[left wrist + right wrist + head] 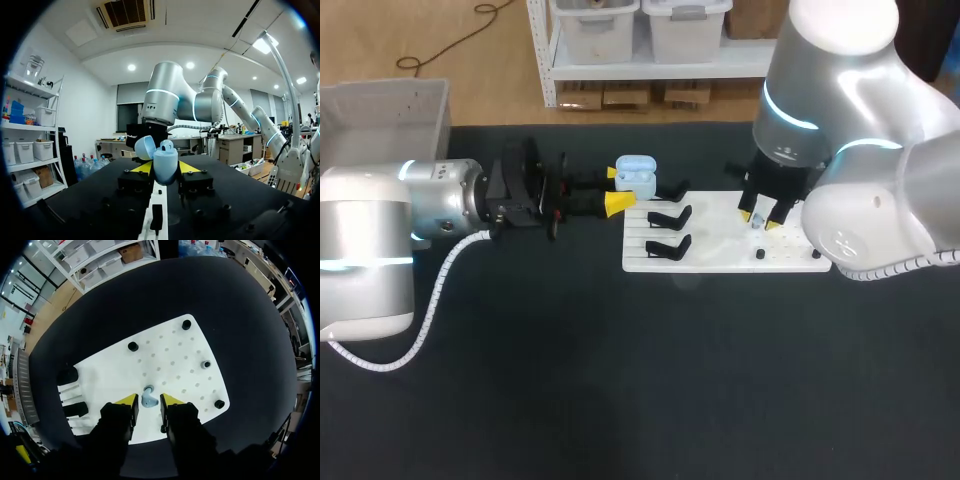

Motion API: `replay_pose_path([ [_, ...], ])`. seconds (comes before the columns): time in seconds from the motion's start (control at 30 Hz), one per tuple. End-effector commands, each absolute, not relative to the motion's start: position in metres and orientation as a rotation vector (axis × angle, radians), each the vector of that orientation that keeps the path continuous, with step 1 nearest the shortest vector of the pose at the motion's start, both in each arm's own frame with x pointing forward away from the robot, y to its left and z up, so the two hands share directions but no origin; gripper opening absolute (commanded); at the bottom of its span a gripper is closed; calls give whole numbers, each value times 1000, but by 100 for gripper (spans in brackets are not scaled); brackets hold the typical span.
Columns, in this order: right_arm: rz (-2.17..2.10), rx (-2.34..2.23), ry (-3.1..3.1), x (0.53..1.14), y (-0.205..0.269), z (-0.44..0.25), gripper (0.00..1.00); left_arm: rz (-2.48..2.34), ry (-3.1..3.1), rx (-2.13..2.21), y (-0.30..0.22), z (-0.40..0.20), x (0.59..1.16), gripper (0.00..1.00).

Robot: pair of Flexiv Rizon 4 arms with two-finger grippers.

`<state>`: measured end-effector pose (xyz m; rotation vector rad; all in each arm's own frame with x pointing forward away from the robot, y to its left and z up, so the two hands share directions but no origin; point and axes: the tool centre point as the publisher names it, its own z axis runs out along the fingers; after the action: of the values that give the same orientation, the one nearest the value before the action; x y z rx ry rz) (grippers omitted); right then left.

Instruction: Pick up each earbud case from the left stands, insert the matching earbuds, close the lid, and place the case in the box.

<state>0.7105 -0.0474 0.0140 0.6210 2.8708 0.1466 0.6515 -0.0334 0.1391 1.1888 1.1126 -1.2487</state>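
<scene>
My right end effector (148, 405), tips slightly apart, straddles the small pale-blue plastic earbud (148, 398) from above; left end effector (165, 171) clamps the lid-up pale-blue case (165, 161).

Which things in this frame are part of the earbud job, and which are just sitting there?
In the job:
- earbud case, lid open, held in the left gripper
- earbud on the white board, at the right gripper

Just sitting:
- grey box
- empty black stands
- black pegs on the board
</scene>
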Motion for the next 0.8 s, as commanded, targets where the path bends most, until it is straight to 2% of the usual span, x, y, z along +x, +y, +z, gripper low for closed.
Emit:
replay_pose_path([
  [0.03, 144, 630, 2873, 713, -47, 13, 27, -1250, 1111, 1190, -33, 138, 652, 0],
  [0.3, 139, 640, 2874, 712, -49, 13, 21, -1250, 1111, 1190, -33, 138, 652, 0],
  [0.33, 139, 641, 2875, 712, -49, 13, 17, -1250, 1111, 1190, -33, 138, 652, 0],
  [0.4, 139, 643, 2876, 712, -50, 13, 0, -1250, 1111, 1190, -33, 138, 652, 0],
  [0.8, 124, 638, 2876, 704, -50, 29, 0, -1250, 1111, 1190, -33, 138, 652, 0],
])
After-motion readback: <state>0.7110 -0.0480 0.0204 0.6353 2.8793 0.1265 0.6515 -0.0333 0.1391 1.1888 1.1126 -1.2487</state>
